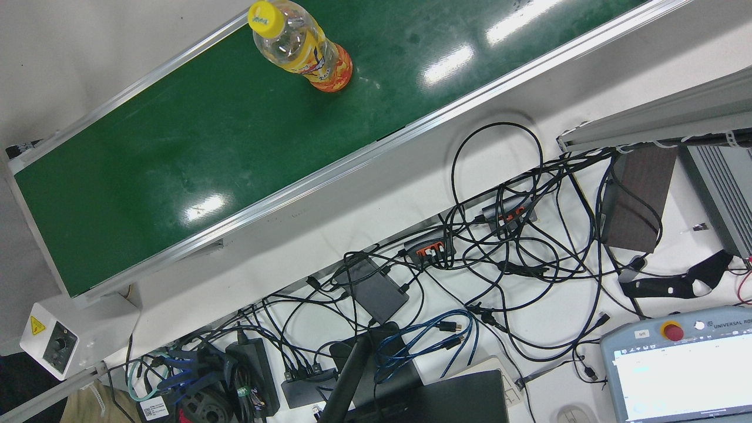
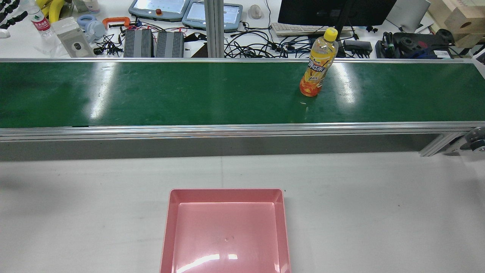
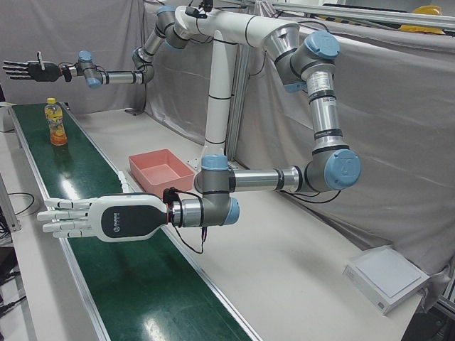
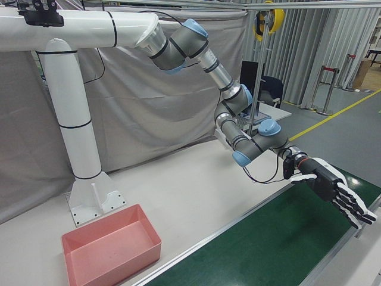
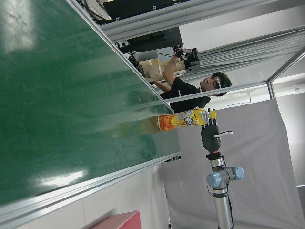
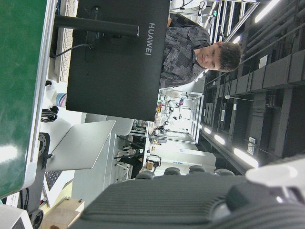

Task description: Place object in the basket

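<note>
An orange drink bottle with a yellow cap stands upright on the green conveyor belt, on the robot's right half. It also shows in the front view as the bottle, and small in the left-front view as the bottle. The pink basket sits empty on the white table in front of the belt. My left hand hovers flat and open over the belt, far from the bottle. My right hand hangs open, above and beyond the bottle; this right hand holds nothing.
Beyond the belt lie tangled cables, power bricks and teach pendants. A person stands past the belt's far side, and another person shows behind a monitor. The white arm pedestal stands behind the basket.
</note>
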`<state>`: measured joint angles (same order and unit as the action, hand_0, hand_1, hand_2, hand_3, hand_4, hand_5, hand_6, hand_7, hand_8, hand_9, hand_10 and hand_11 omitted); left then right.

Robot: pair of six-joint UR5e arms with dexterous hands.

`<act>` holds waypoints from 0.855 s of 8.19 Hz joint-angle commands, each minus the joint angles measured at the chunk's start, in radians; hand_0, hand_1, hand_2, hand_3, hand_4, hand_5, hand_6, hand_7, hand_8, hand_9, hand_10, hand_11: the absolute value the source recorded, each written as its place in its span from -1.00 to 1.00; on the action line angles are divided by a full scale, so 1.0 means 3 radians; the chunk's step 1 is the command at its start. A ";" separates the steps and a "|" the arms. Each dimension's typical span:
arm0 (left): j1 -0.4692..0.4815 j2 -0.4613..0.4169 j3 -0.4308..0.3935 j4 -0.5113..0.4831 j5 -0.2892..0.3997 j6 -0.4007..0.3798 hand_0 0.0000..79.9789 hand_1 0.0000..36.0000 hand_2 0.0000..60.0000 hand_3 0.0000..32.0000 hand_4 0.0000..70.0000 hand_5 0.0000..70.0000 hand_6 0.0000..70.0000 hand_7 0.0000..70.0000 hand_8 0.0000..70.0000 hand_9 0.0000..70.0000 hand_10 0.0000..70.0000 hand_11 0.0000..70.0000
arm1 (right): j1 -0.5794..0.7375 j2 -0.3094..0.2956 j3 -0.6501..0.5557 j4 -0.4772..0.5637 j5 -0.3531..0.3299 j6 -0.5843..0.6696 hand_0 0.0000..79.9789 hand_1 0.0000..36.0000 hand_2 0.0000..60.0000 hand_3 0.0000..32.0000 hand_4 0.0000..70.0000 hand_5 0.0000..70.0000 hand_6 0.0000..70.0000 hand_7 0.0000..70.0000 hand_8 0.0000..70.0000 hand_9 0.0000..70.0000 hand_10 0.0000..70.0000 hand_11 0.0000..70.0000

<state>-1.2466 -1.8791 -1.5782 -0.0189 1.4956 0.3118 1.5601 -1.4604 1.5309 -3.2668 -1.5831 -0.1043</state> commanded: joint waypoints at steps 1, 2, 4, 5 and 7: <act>0.0024 0.0000 0.0055 0.0002 0.0000 -0.0001 0.17 -0.31 -0.82 -1.00 -1.00 -0.55 -0.96 -1.00 -1.00 -0.98 -0.86 -0.75 | 0.0000 0.0000 0.0000 -0.0002 0.0000 0.0000 -1.00 -1.00 -1.00 -1.00 -1.00 -1.00 -1.00 -1.00 -1.00 -1.00 -1.00 -1.00; 0.0024 -0.0005 0.0070 0.0002 0.0000 -0.0001 0.17 -0.30 -0.81 -1.00 -1.00 -0.55 -0.95 -1.00 -1.00 -0.98 -0.85 -0.74 | 0.0000 0.0000 0.0000 -0.0002 0.0000 0.0000 -1.00 -1.00 -1.00 -1.00 -1.00 -1.00 -1.00 -1.00 -1.00 -1.00 -1.00 -1.00; 0.0024 -0.0005 0.0081 0.0002 0.0000 -0.0001 0.17 -0.29 -0.80 -1.00 -1.00 -0.55 -0.96 -1.00 -1.00 -0.99 -0.86 -0.75 | 0.0000 0.0000 0.0000 0.0003 0.0000 0.0005 -1.00 -1.00 -1.00 -1.00 -1.00 -1.00 -1.00 -1.00 -1.00 -1.00 -1.00 -1.00; 0.0024 -0.0005 0.0081 0.0002 0.0000 -0.0001 0.17 -0.29 -0.80 -1.00 -1.00 -0.55 -0.96 -1.00 -1.00 -0.98 -0.86 -0.75 | 0.0000 0.0000 0.0000 -0.0002 0.0000 0.0000 -1.00 -1.00 -1.00 -1.00 -1.00 -1.00 -1.00 -1.00 -1.00 -1.00 -1.00 -1.00; 0.0024 -0.0005 0.0081 0.0002 0.0000 -0.0001 0.17 -0.29 -0.80 -1.00 -1.00 -0.54 -0.95 -1.00 -1.00 -0.98 -0.85 -0.73 | 0.0000 0.0000 0.0000 -0.0002 0.0000 0.0000 -1.00 -1.00 -1.00 -1.00 -1.00 -1.00 -1.00 -1.00 -1.00 -1.00 -1.00 -1.00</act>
<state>-1.2395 -1.8805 -1.5544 -0.0184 1.4956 0.3114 1.5601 -1.4604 1.5309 -3.2671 -1.5831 -0.1040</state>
